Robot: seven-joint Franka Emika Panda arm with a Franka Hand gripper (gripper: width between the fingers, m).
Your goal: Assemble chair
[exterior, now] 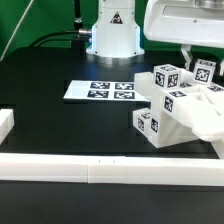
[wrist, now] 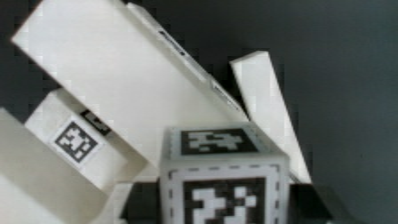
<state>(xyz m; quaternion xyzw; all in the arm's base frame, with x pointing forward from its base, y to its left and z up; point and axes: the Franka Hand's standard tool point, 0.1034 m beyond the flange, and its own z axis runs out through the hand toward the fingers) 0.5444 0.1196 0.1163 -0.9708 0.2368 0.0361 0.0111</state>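
- Exterior view: chair (exterior: 178, 108), a tilted cluster of white tagged parts, rests on the black tabletop (exterior: 60, 115) at the exterior view's right, near the marker board (exterior: 101, 90); end effector (exterior: 196, 66) closed on its upper part.
- Wrist view: tagged chair block (wrist: 222, 175) close up, white slats behind.

Arm enters from upper edge at exterior view's right, white wrist housing overhead. Gripper (exterior: 192, 62) points downward, lowered among stacked white parts. Fingers mostly hidden there; jaws stand partly open. They clamp a chair part. Arm base (exterior: 113, 30) stands at back, centre. Wrist view shows dark fingertips.
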